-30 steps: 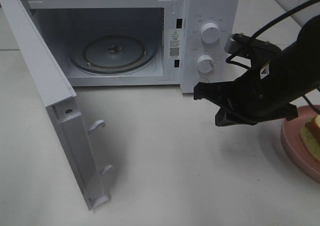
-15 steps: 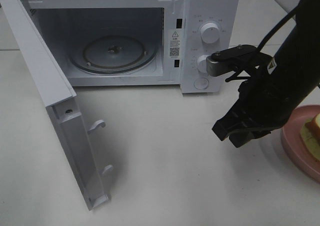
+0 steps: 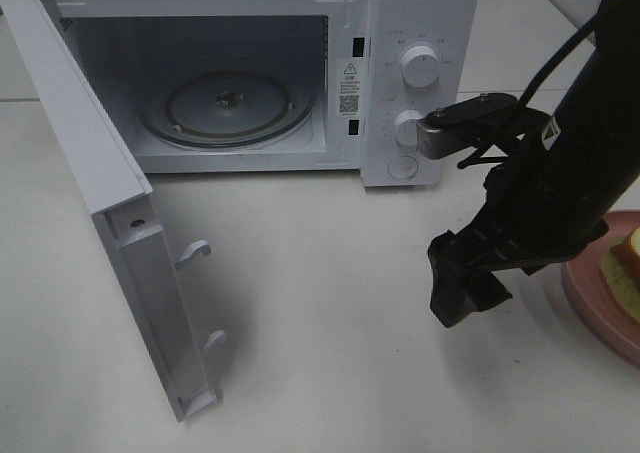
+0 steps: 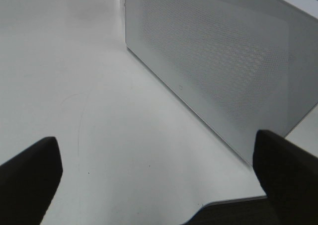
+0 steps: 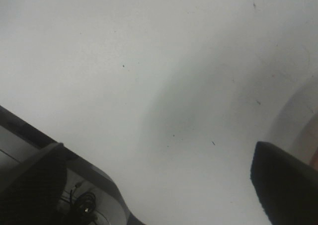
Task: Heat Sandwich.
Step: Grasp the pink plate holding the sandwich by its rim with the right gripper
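In the exterior high view the sandwich lies at the 3 o'clock edge of the picture, on a pink plate. The frame cuts both off, so only part of each shows. The right gripper hangs fingers-down over the bare table, and the sandwich lies at about 3 o'clock from it, near but apart. The plate's rim comes between them. In the right wrist view this gripper has its fingers spread wide, with nothing between them but tabletop.

The left gripper is likewise spread wide and empty. It faces the perforated outer side of the microwave's door, over at the 9 o'clock side. The right arm is therefore clearly the nearer one to reach for the sandwich.

What shows of the sandwich is a pale yellow-green layer with a reddish-brown strip at its 12 o'clock end. It seems to run roughly from 12 to 6 o'clock, but too little is in view to be sure of its long axis.

The microwave stands open at 11 o'clock, and its glass turntable is bare.
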`<state>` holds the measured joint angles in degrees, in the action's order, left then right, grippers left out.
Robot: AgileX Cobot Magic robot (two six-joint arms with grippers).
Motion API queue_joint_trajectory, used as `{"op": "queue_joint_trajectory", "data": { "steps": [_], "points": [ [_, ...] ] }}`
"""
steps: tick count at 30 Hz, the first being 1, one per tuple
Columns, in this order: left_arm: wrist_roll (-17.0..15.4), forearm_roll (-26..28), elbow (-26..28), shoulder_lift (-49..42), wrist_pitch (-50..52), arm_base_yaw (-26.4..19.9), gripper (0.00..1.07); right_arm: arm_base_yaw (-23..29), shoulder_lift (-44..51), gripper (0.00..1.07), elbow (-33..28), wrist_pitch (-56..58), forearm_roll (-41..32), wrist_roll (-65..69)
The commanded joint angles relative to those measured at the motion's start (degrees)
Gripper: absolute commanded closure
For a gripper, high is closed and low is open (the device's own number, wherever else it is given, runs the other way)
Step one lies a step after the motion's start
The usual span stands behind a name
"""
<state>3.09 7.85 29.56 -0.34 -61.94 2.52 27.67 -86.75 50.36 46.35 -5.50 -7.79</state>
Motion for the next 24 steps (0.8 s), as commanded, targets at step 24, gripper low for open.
{"op": "queue_joint_trajectory", "data": {
  "steps": [24],
  "points": [
    [-0.4, 0.1, -0.2, -1.0, 0.7, 0.2, 0.08, -14.3, 0.4, 0.14, 4.7, 11.6, 8.2, 5.7]
  ]
}}
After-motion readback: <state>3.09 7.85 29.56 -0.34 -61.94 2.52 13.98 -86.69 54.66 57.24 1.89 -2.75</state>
